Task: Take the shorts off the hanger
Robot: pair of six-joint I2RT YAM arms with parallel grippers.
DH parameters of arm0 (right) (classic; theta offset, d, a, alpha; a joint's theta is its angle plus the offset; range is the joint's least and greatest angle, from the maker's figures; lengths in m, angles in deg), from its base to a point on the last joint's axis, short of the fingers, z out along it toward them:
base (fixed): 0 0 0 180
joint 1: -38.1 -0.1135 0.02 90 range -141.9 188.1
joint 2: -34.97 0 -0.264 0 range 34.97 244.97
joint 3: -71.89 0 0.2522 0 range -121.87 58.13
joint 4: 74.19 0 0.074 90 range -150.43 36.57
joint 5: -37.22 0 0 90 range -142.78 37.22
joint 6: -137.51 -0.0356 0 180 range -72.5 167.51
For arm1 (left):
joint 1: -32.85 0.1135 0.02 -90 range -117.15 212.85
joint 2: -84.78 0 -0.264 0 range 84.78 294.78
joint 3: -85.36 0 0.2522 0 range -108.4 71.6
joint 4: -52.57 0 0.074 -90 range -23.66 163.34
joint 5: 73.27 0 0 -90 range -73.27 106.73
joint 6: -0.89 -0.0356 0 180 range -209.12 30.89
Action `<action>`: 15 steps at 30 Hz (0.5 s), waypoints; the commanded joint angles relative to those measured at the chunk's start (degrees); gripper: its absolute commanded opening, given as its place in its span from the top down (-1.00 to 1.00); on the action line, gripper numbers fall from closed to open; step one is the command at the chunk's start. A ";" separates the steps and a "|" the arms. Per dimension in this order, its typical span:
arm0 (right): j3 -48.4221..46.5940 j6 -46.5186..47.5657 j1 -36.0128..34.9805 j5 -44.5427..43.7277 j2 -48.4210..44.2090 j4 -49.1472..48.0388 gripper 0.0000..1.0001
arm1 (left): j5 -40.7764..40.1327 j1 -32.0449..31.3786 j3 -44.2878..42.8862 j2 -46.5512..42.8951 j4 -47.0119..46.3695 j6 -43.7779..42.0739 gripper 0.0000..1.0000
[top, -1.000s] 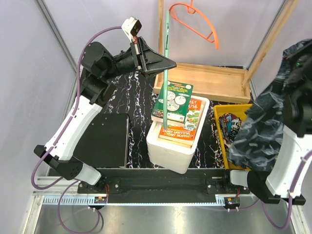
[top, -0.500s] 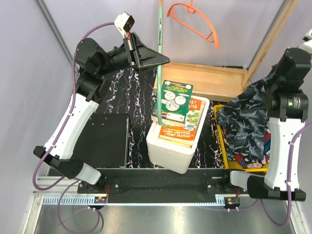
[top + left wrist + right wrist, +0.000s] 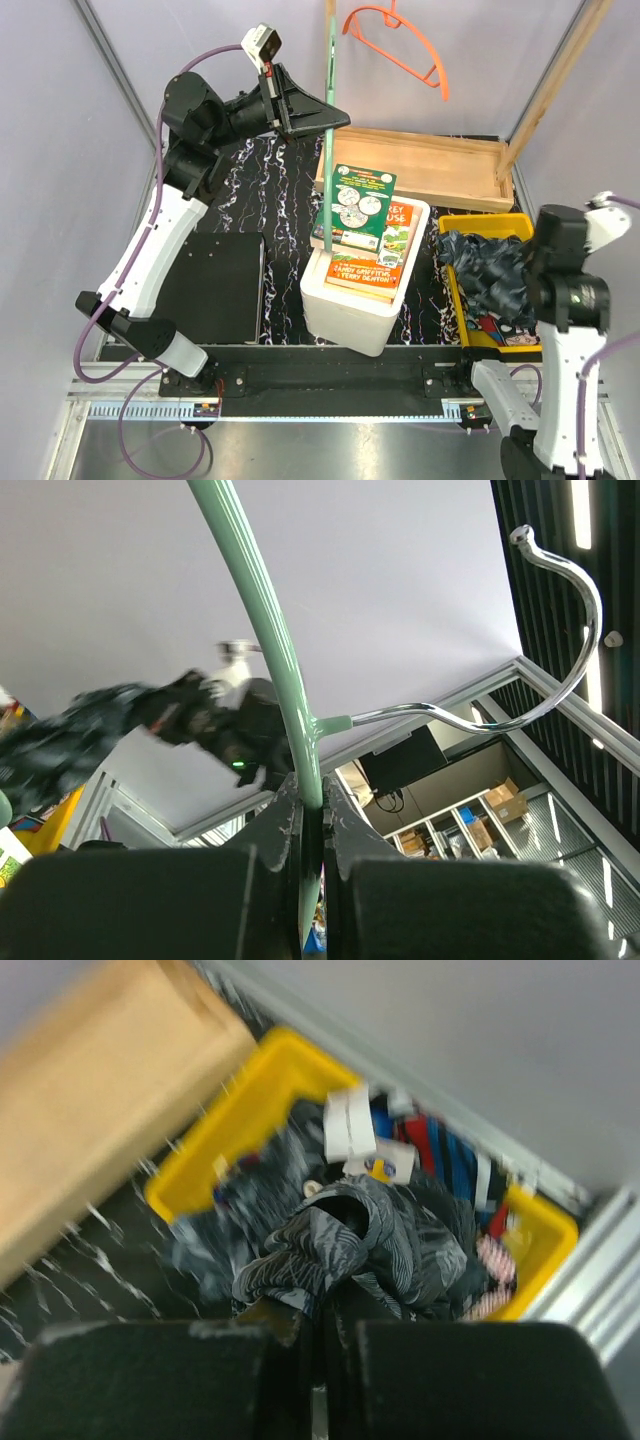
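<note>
The right gripper [image 3: 320, 1312] is clamped on the dark leafy shorts [image 3: 372, 1243], which are bunched in the yellow bin [image 3: 252, 1088] over the comic-print shorts [image 3: 455, 1155]. The bin sits at the table's right edge, near a white box [image 3: 345, 300]. The left gripper [image 3: 312, 815] pinches one green hanger [image 3: 268, 645]. A second, orange hanger [image 3: 400, 40] hangs behind.

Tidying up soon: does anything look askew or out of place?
The dark shorts spill over the left rim of the yellow bin, pinched by the right gripper. The books sit crooked on the white box.
</note>
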 commanded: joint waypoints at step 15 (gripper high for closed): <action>-21.70 5.77 0.07 15.56 12.86 20.27 -1.00 | -12.48 -8.24 -9.50 6.00 -2.49 -2.22 1.00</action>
